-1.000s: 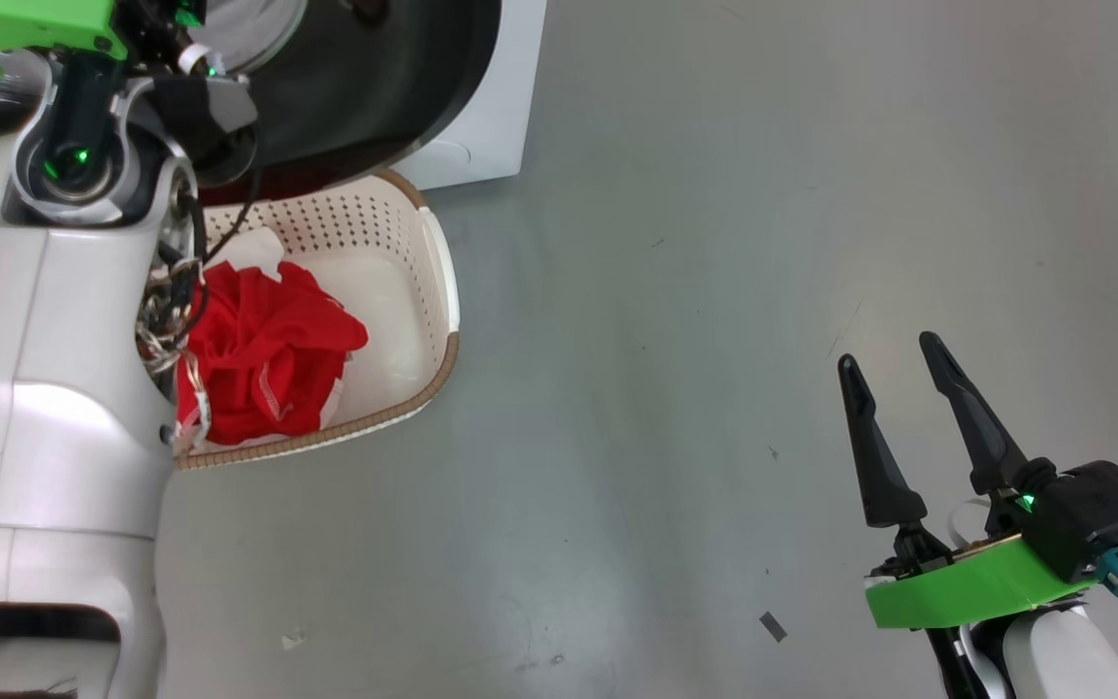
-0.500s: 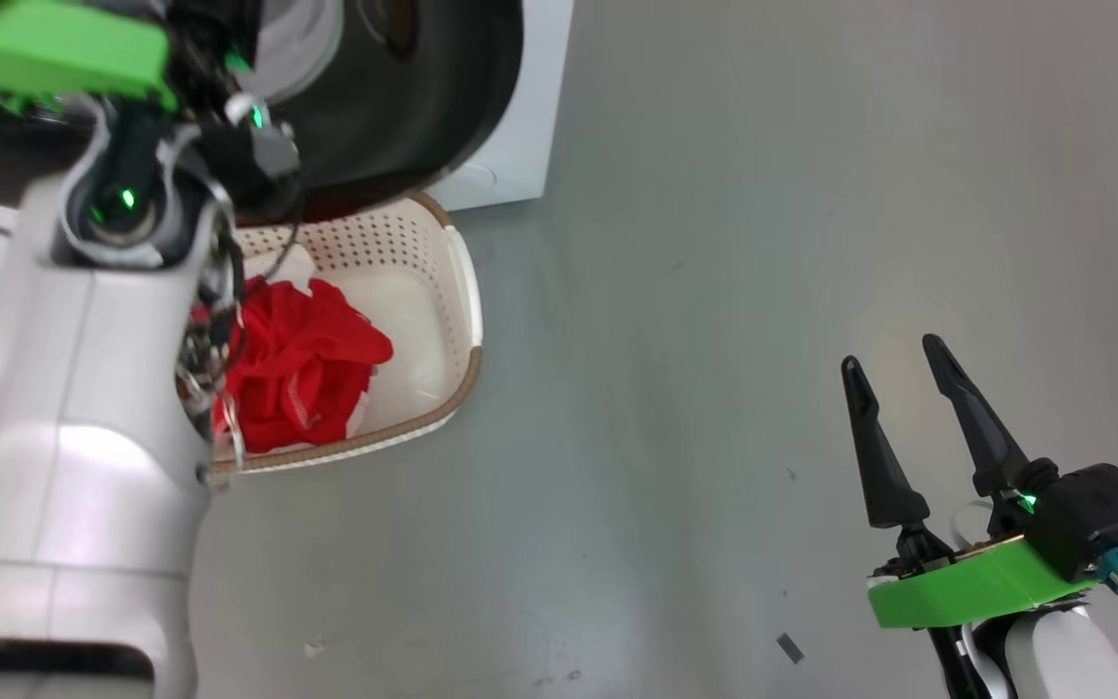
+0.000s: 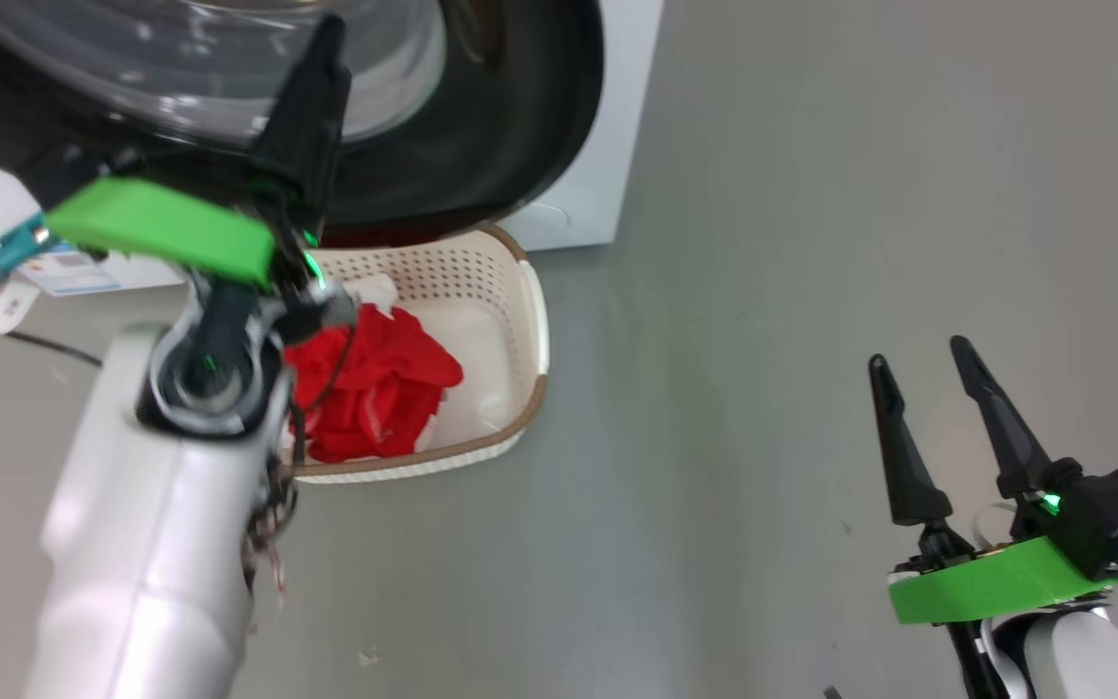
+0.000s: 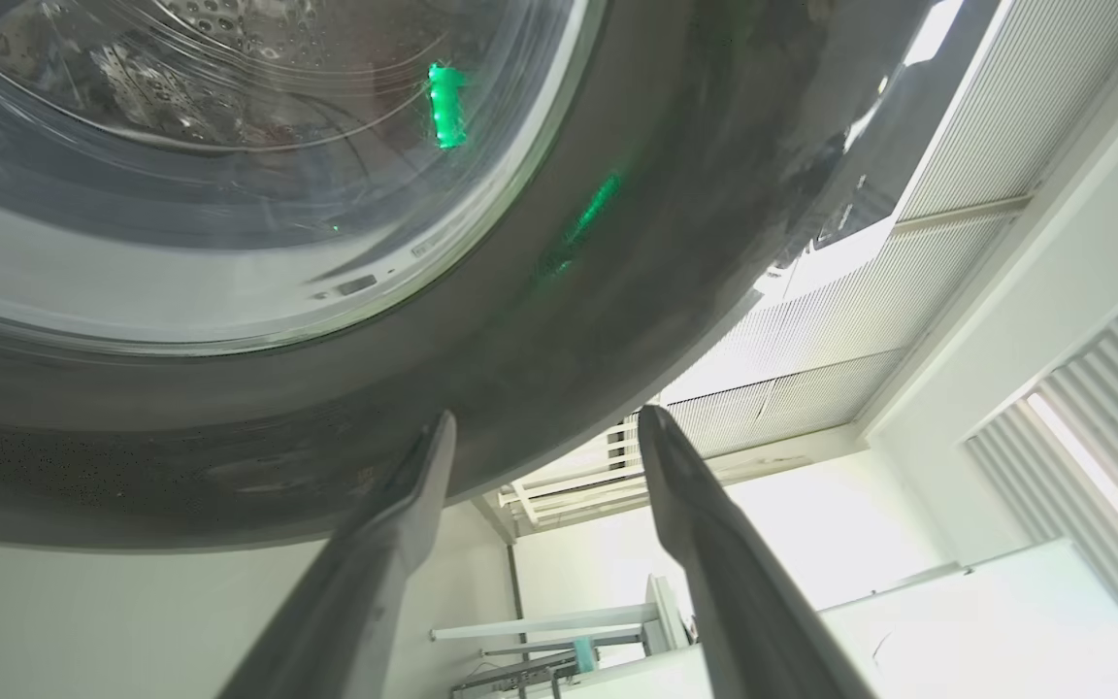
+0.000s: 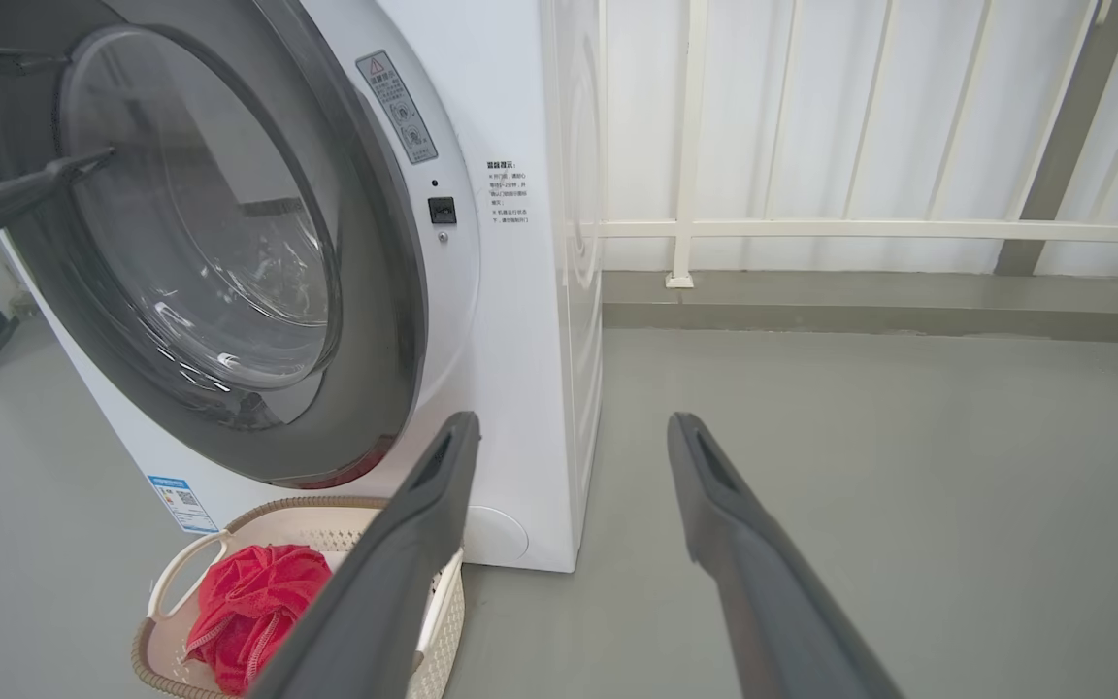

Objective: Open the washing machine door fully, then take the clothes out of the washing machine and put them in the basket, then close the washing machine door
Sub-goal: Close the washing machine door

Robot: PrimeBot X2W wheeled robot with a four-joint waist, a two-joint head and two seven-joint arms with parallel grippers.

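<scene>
Clothes [image 3: 370, 388] lie heaped in the basket [image 3: 532, 320], which stands on the floor [image 3: 714, 505] just below the washing machine door [image 5: 365, 291] of the washing machine [image 5: 520, 311]. Left gripper [image 4: 547, 417] has its fingers spread and holds nothing, close before that door. Right gripper [image 3: 918, 351], likewise spread and empty, hangs over the floor well apart from the basket.

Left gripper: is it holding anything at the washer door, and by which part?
Nothing is held. The left gripper stands open, close to the rim of the round glossy black washing machine door.
</scene>
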